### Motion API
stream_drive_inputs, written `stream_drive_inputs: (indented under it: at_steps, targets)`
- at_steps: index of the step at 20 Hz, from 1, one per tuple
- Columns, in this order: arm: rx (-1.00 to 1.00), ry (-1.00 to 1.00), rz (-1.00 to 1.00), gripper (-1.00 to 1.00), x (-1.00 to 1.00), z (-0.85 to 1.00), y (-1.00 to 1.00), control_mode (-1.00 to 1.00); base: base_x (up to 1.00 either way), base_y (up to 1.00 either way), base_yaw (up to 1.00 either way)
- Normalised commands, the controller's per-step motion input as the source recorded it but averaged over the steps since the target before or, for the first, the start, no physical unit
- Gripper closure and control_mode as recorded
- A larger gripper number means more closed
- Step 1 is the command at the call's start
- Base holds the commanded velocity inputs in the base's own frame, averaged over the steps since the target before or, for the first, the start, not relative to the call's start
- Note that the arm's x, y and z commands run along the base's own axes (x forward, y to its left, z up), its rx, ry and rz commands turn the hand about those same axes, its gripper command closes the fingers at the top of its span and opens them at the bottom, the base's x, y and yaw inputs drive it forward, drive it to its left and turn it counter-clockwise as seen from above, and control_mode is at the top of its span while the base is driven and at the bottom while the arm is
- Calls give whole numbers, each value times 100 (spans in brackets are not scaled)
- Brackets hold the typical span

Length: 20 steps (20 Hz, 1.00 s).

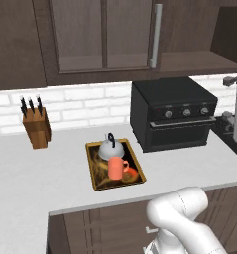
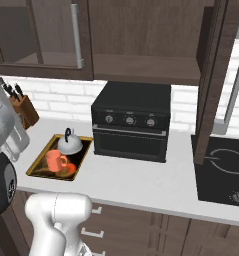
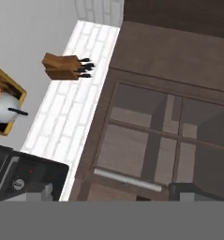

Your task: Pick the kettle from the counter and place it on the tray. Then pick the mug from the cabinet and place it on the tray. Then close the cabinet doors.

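The silver-grey kettle (image 1: 109, 147) (image 2: 70, 144) and the orange mug (image 1: 117, 168) (image 2: 55, 160) both stand on the gold-rimmed tray (image 1: 93, 168) (image 2: 40, 164), which lies on the light counter (image 1: 40, 168) (image 2: 141, 177). On the wall cabinet (image 2: 146, 67), the left door (image 1: 102, 34) (image 3: 146, 136) is closed, with its bar handle (image 1: 156, 35) (image 3: 127, 179). The right door (image 2: 214, 75) stands open, seen edge-on beside the bare shelf. My gripper (image 3: 115, 191) is open and empty. It is up in front of the closed door, well back from that handle.
A black countertop oven (image 1: 173, 113) (image 2: 132, 120) stands right of the tray. A wooden knife block (image 1: 36, 125) (image 3: 62, 67) sits against the white brick wall at the left. A black cooktop (image 2: 223, 170) is set into the counter at the right.
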Motion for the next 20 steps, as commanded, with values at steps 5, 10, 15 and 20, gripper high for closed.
stream_drive_inputs:
  at_steps: [5,10,15,20]
  targets:
    - [-12,0,0,-100,-54,0,-8,-100,0,0,0]
    - [-12,1,0,-100,-42,0,-19,-100,0,0,0]
    - [-8,5,0,-100,-27,0,-32,-100,0,0,0]
    - [-11,14,-3,-100,-13,0,-38,-100,0,0,0]
